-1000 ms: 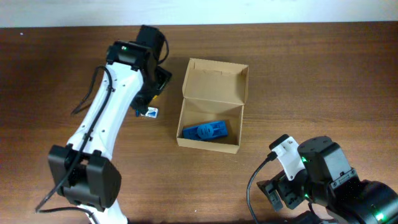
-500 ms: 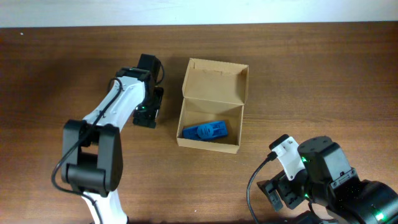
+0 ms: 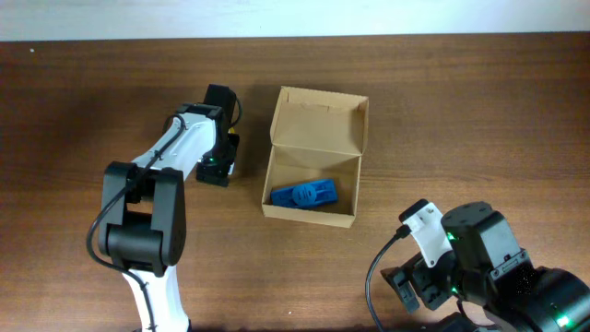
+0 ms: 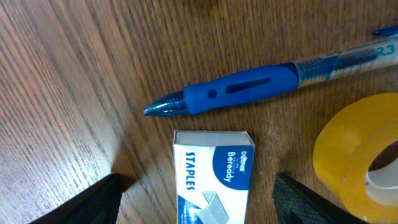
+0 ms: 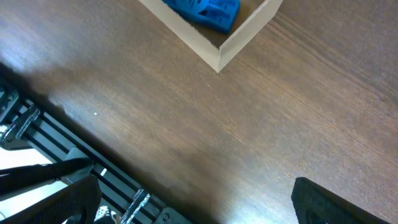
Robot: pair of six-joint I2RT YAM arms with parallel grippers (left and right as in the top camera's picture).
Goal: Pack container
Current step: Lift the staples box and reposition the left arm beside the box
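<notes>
The left gripper (image 4: 196, 193) was lowered, fingers (image 4: 81, 202) spread wide, astride the staples box (image 4: 213, 177) at lower centre, so its packing into the container (image 3: 313, 157) was judged next.

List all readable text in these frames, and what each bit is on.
"STAPLES": on the staples box, running along its white part.
Brand word on the box's blue patch: "Beready".
Print on the pen barrel: too small to read.
The container: no text visible.
</notes>
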